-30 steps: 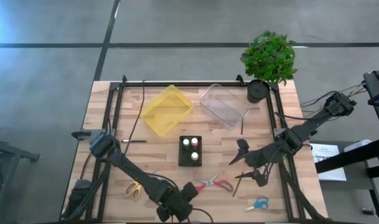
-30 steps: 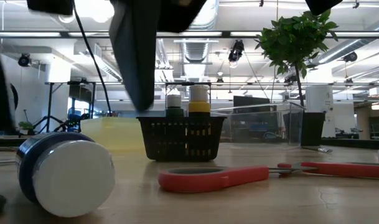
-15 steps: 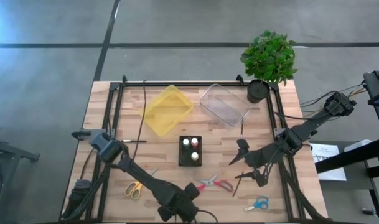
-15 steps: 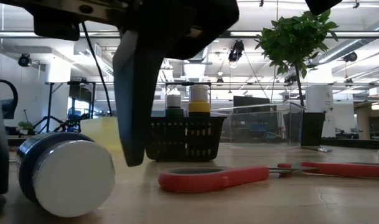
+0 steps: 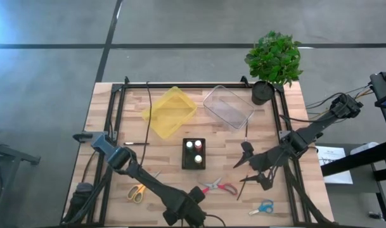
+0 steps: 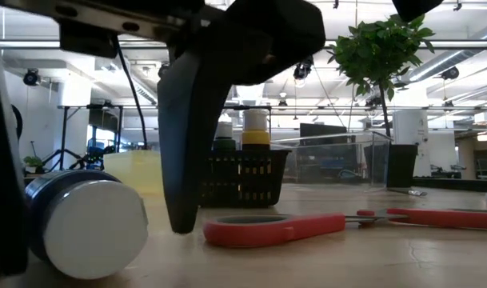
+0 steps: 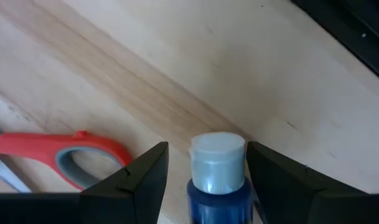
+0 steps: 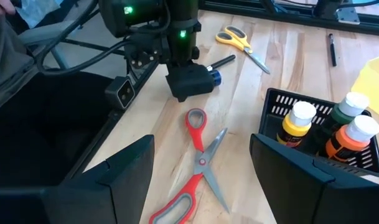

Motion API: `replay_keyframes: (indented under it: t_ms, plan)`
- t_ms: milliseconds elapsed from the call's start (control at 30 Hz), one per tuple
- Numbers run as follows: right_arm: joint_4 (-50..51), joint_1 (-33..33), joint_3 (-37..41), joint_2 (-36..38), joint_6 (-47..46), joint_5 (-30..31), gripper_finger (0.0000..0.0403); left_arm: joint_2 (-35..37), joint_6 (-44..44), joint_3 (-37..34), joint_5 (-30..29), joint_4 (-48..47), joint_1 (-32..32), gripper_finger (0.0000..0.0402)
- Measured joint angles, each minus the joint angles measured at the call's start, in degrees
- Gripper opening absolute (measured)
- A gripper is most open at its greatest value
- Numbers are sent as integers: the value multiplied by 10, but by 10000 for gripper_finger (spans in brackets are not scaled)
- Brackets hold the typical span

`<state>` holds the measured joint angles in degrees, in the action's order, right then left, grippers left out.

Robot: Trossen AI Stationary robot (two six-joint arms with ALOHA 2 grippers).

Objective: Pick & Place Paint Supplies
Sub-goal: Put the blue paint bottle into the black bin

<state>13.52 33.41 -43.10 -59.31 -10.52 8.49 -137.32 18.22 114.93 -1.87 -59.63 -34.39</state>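
At the bench's (image 5: 104,101) 6 o'clock edge, the left gripper (image 7: 205,171) straddles a blue white-capped bottle (image 7: 217,171) lying there, fingers wide and not touching it. Red scissors (image 5: 219,186) lie beside. At 3 o'clock, the right gripper (image 5: 250,166) hovers, fingers wide and empty.

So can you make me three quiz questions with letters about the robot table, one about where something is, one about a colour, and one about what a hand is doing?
1. Where is the blue bottle?
A. in the black basket
B. lying between the left hand's fingers
C. in the yellow tray

2. What colour are the scissors nearest the left hand?
A. red
B. green
C. purple

3. How is the right hand?
A. shut on a brush
B. open, holding nothing
C. shut on a bottle

Answers:
1 B, its cap shows between the fingers in the left wrist view.
2 A, red handles.
3 B, fingers apart above the table.
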Motion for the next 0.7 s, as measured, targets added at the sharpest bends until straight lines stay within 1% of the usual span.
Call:
replay_keyframes:
  t_ms: [100,167,233,300,367,433,700]
  plan:
    - [0,0,3,0,0,0,263,0,0,-1,0,0,0,217]
    - [-2,0,4,0,0,0,263,0,0,-1,0,0,0,204]
    - [-3,0,4,0,0,0,263,0,0,-1,0,1,0,178]
    - [-3,0,5,0,0,0,263,0,0,-1,2,2,1,143]
    - [-3,0,5,0,0,0,263,0,0,-1,14,2,2,111]
    - [-4,0,5,0,0,0,263,0,-1,-1,23,2,3,108]
    - [-5,0,5,0,-3,0,263,7,-9,-1,26,-6,7,108]
